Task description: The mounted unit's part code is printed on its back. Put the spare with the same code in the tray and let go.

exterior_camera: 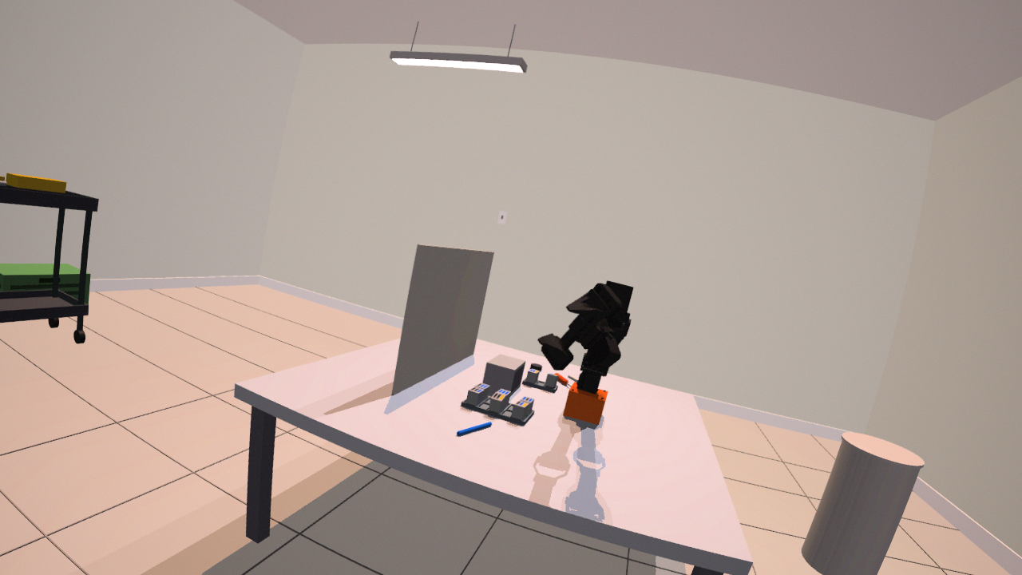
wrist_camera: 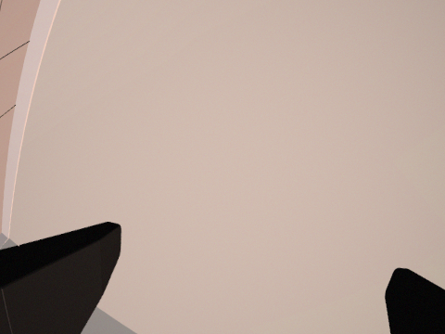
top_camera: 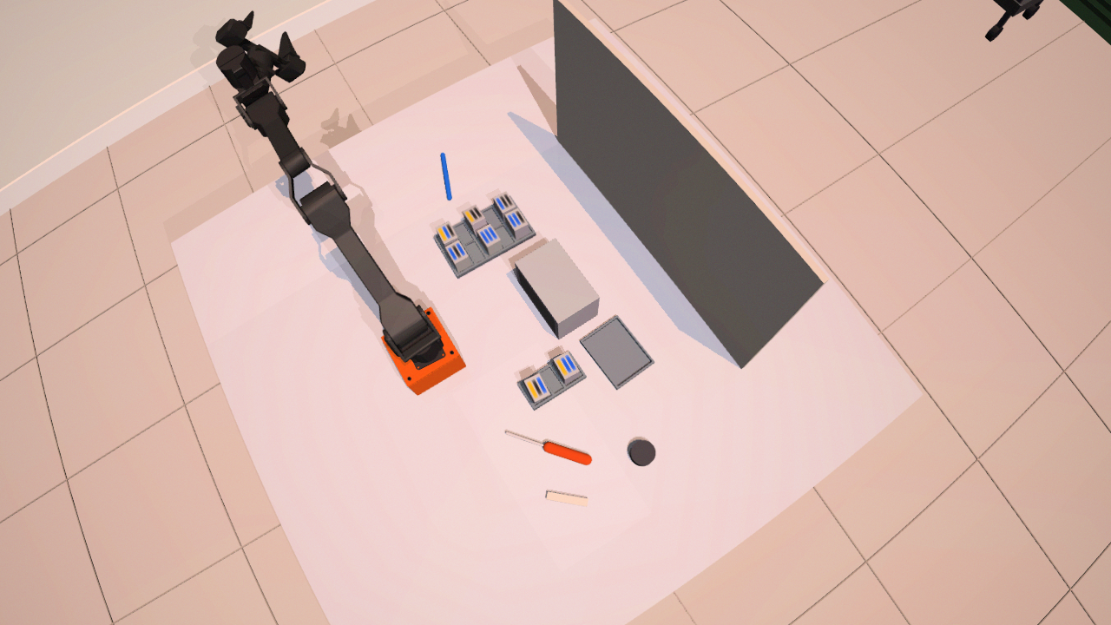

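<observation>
My gripper (top_camera: 267, 24) (exterior_camera: 556, 323) (wrist_camera: 260, 265) is open and empty, raised high beyond the table's far left edge, away from all the parts. Several striped blocks, such as a yellow-marked one (top_camera: 473, 215) and a blue-striped one (top_camera: 488, 235), stand in a large grey rack (top_camera: 471, 246). Two more blocks (top_camera: 535, 386) (top_camera: 566, 364) stand in a small grey rack (top_camera: 550, 379). The flat grey tray (top_camera: 616, 351) is empty. A grey box (top_camera: 555, 279) (exterior_camera: 504, 375) has a dark side facing the arm. I cannot tell which unit is mounted; no printed code is readable.
A tall dark panel (top_camera: 667, 178) (exterior_camera: 446, 315) stands behind the box and tray. A blue stick (top_camera: 445, 177) (exterior_camera: 473, 429) lies beyond the large rack. An orange-handled screwdriver (top_camera: 567, 453), a dark round puck (top_camera: 641, 452) and a pale strip (top_camera: 567, 498) lie near the small rack.
</observation>
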